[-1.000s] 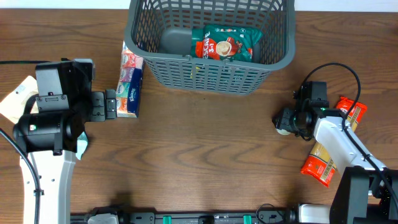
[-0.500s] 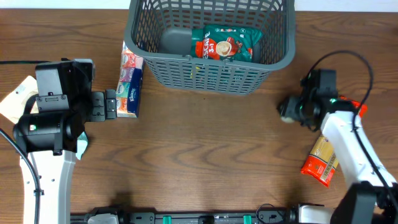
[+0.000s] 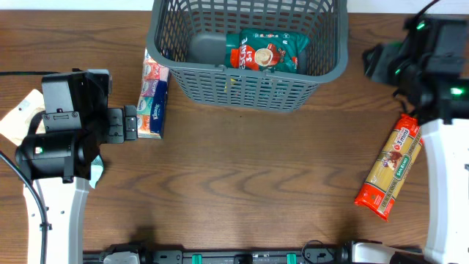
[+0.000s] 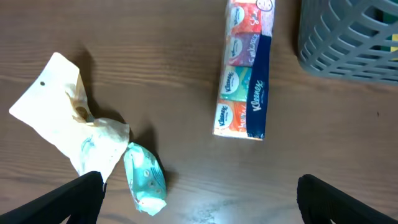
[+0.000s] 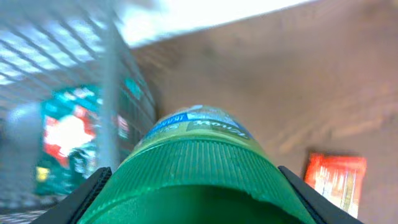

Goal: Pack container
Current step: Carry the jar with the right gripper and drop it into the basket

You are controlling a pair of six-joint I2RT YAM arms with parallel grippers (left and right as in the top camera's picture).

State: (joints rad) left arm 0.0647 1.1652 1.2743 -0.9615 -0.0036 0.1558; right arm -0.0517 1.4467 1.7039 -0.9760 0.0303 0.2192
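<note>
The grey lattice basket (image 3: 249,92) stands at the back centre and holds a green coffee packet (image 3: 264,53). My right gripper (image 3: 375,62) is raised just right of the basket's right wall and is shut on a green-capped jar (image 5: 199,168) that fills the right wrist view. That view, blurred, also shows the basket wall (image 5: 62,50) and the green packet (image 5: 62,134) at left. My left gripper (image 3: 130,123) is open and empty, just left of a Kleenex tissue pack (image 3: 154,95) lying against the basket's left side. In the left wrist view the gripper (image 4: 199,199) is below the pack (image 4: 245,74).
An orange pasta packet (image 3: 390,170) lies at the right, also in the right wrist view (image 5: 336,177). A white crumpled bag (image 4: 56,118) and a small teal packet (image 4: 144,177) lie at the left, under my left arm. The basket corner (image 4: 348,37) shows at top right.
My right arm has lifted and moved back and right with the jar, from beside the pasta packet to beside the basket's right wall. The left arm has not moved.
</note>
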